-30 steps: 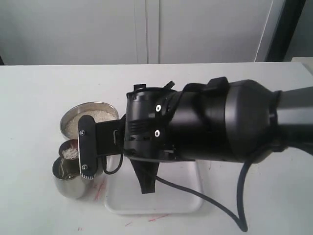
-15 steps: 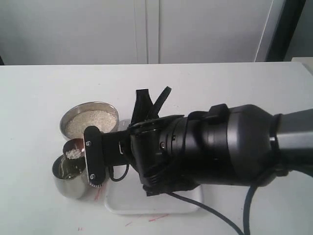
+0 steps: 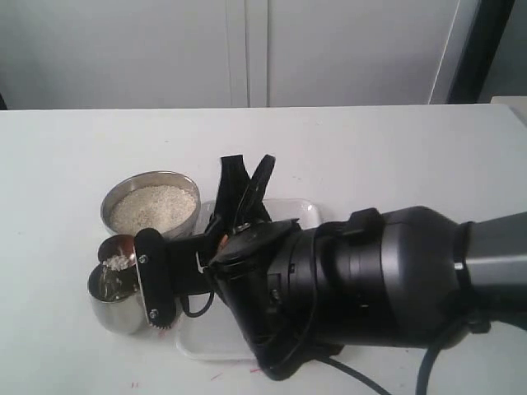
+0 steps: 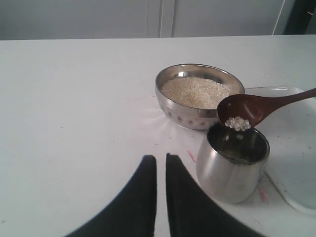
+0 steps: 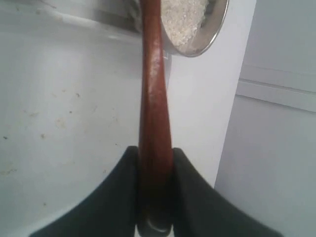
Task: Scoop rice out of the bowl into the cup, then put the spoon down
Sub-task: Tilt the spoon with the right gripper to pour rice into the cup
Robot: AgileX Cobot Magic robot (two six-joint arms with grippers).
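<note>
My right gripper (image 5: 155, 159) clamps the wooden spoon (image 5: 152, 94) by its handle. Beyond my fingertips the head, holding a small clump of rice (image 4: 238, 123), sits over the steel cup (image 4: 229, 170), with the rice-filled bowl (image 4: 183, 112) just behind. My left gripper (image 4: 161, 165) is pinched nearly together and empty.

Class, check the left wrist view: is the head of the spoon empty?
No: a small clump of rice lies in the head of the spoon, which is above the cup.

A broad white table (image 3: 74, 156) runs back to a pale wall (image 3: 123, 49) of flat panels split by a narrow vertical seam (image 3: 248, 49), with a dark upright post (image 3: 476, 45) at the far right, all under soft, even light.
</note>
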